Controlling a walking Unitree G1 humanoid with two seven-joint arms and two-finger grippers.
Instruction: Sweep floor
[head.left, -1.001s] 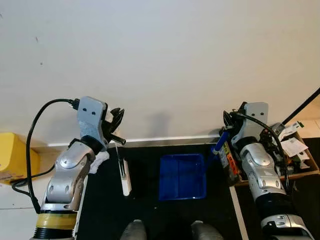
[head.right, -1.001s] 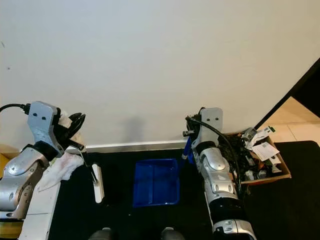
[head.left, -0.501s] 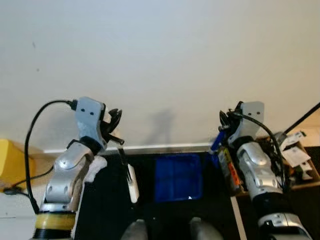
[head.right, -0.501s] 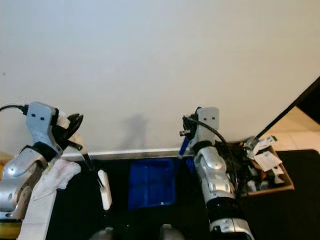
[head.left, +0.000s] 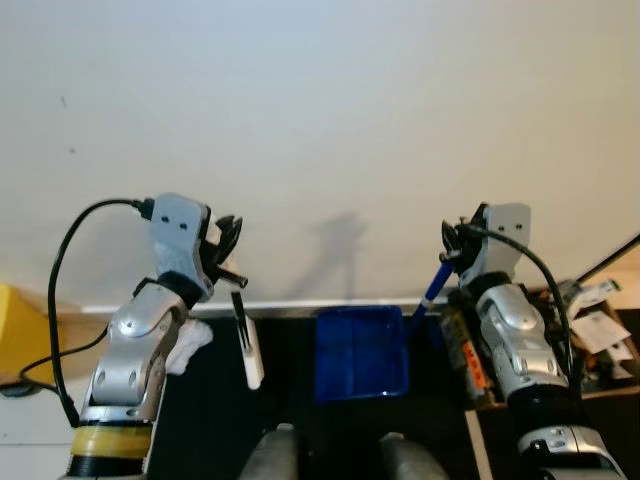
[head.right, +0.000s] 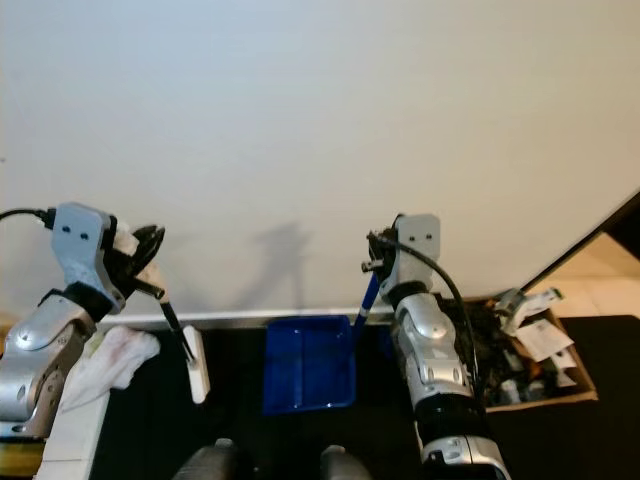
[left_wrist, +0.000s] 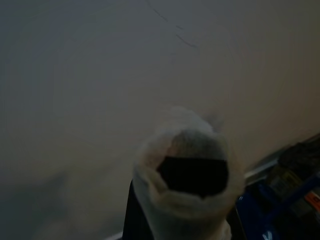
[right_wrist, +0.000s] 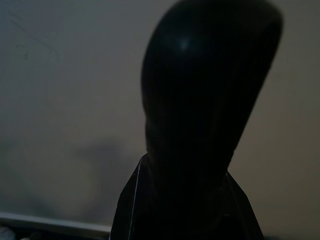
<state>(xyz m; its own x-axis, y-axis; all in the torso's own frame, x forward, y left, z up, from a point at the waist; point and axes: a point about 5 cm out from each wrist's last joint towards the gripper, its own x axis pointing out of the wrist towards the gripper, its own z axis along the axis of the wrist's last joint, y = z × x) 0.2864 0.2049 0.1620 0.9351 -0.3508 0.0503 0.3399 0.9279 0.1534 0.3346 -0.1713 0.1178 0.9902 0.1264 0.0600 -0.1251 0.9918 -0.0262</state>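
**Spotter:** What step are you on?

**Operator:** I'm stood facing the wall with both tools in hand, so I'd call this the set-up just before a sweep stroke. My left gripper (head.left: 228, 262) is closed on the thin black handle of one small brush (head.left: 249, 352), whose white head hangs just above the dark floor (head.right: 590, 440). My right gripper (head.left: 452, 262) is clamped on the blue handle of one blue dustpan (head.left: 362, 352), which sits low on the floor against the skirting, between my arms.

**Spotter:** Next move?

**Operator:** I judge I need to lower the brush head to the floor and draw it toward the pan's open edge, holding the pan steady.

**Spotter:** Anything else down there?

**Operator:** One white cloth (head.right: 112, 357) by my left arm, one cardboard box (head.right: 535, 368) of clutter on my right. I can't make out any dirt.
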